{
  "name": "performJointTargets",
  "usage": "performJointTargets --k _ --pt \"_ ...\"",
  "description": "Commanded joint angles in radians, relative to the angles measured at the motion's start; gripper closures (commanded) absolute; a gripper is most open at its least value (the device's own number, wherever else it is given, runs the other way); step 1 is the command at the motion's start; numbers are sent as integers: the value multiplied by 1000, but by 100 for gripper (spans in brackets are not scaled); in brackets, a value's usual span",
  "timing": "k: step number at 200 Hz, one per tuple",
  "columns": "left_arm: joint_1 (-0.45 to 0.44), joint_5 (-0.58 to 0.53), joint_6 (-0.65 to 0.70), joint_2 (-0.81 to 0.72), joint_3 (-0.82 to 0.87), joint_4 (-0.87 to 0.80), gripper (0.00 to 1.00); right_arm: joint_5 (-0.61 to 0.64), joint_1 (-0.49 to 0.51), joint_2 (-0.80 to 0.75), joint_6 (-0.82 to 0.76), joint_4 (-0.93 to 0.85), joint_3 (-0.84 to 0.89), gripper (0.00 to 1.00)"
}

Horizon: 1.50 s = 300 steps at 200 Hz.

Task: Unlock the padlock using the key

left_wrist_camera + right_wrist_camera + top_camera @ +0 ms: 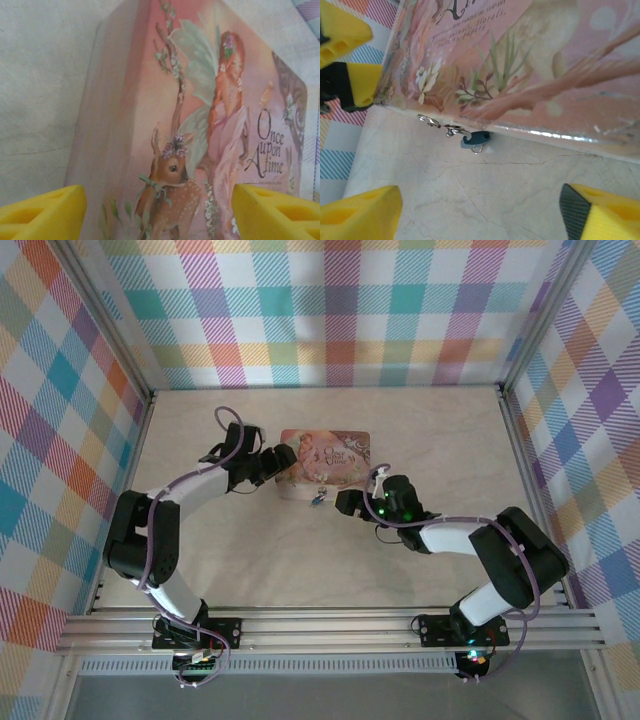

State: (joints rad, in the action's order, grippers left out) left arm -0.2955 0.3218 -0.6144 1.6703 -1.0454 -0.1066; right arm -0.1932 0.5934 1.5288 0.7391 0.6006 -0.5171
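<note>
**Both pincers open, padlock (pixel 476 139) hanging on the tin**

My left pincer (pixel 157 200) is spread wide, its yellow fingers (pixel 40 212) well apart and gripping nothing. It points at the end of the pink tin (pixel 330 455) that faces the table's left edge. The tin's lid shows a fairy, a fawn and the words "Once upon a time". The tin lies flat around the middle of the table (pixel 250 560), a little toward the far edge.

My right pincer (pixel 481 197) is also wide open and empty. It hovers low over the bare marbled tabletop on the near side of the tin, pointing at the tin's near edge. The small blue padlock hangs at that edge, about midway along it. It sits ahead of my right fingers and apart from them. A short string of silvery rings (pixel 432 122) runs from the padlock along the near rim of the tin's lid. Which bit of that metal is the key I cannot tell.
</note>
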Motion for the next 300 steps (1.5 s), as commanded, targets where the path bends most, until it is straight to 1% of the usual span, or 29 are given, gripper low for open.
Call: performJointTargets --k 1,17,26,56,98,126,136,142,156,181,194,230,265,300 --pt "12 42 23 10 -2 -16 27 -46 -18 10 -36 -4 -51 10" --pt "10 44 22 9 23 -15 30 -52 -37 12 -48 -3 -60 6" --pt "10 46 20 5 40 -12 32 -60 -47 17 -58 -1 -69 5" --pt "6 44 12 -29 113 -4 36 -99 -76 45 -100 2 -109 5" --pt "-4 30 2 -91 196 -10 37 -141 -104 112 -159 18 -175 5" --pt "-14 41 -19 -123 230 -3 37 -174 -110 143 -216 22 -195 5" --pt "-17 39 -25 -135 238 -2 37 -174 -110 137 -228 22 -187 2" --pt "-20 35 -30 -139 241 -2 37 -170 -110 129 -228 54 -177 0" --pt "-25 28 -36 -150 243 -2 37 -169 -109 111 -219 90 -141 0" --pt "-33 27 -37 -149 231 -3 37 -211 -98 91 -205 102 -110 4" --pt "-37 22 -37 -145 225 -2 37 -218 -80 91 -199 102 -103 4" --pt "-44 7 -36 -134 220 2 38 -226 -43 148 -153 182 -95 2" --pt "-47 -12 -37 -130 220 -15 39 -245 -33 219 -108 264 -107 3" --pt "-47 -13 -36 -130 215 -22 39 -257 -12 263 -107 255 -141 5"
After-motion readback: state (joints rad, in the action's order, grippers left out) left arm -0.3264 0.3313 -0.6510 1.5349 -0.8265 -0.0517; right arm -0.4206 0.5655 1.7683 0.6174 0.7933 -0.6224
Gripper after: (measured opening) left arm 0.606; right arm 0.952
